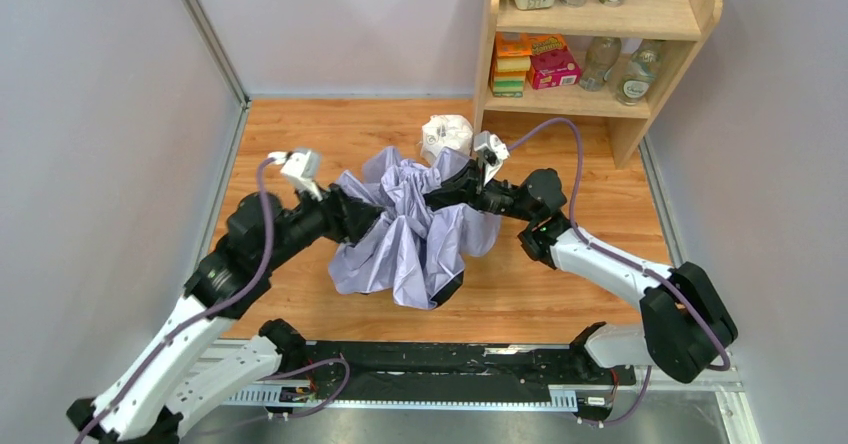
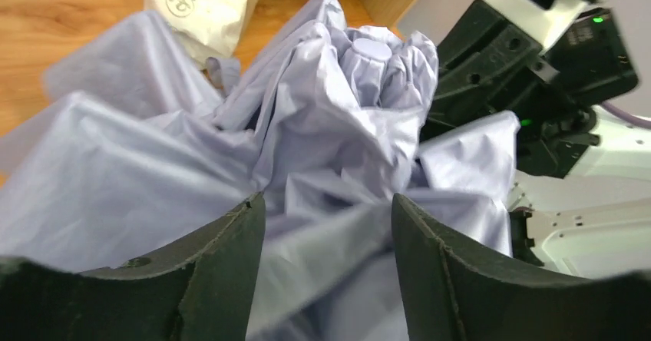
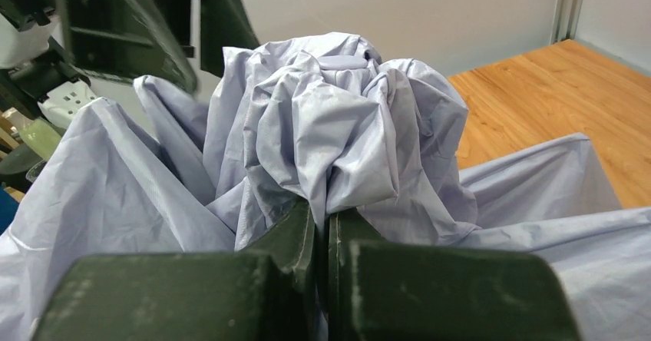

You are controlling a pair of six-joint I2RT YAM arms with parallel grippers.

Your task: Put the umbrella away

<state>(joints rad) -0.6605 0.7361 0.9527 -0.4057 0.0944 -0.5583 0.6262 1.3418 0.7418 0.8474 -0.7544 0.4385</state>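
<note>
Right gripper [image 3: 322,230] pinches the umbrella [image 1: 410,244] by its bunched cloth, left gripper [image 2: 328,210] spread wide over it. Collapsed but loose and floppy, not wrapped or stowed yet.

We take this for a robotics lab's test cell. Plain pale grey partition walls [image 1: 100,114] box in a wood-grain bench [image 1: 590,294]. A black-and-white left robot arm [image 1: 190,334] and right robot arm [image 1: 600,259] sit on a black metal rail [image 1: 440,359]. A small light-wood shelf unit [image 1: 690,14] holds props (bright snack boxes [image 1: 552,67], clear plastic bottles [image 1: 636,72]).
</note>
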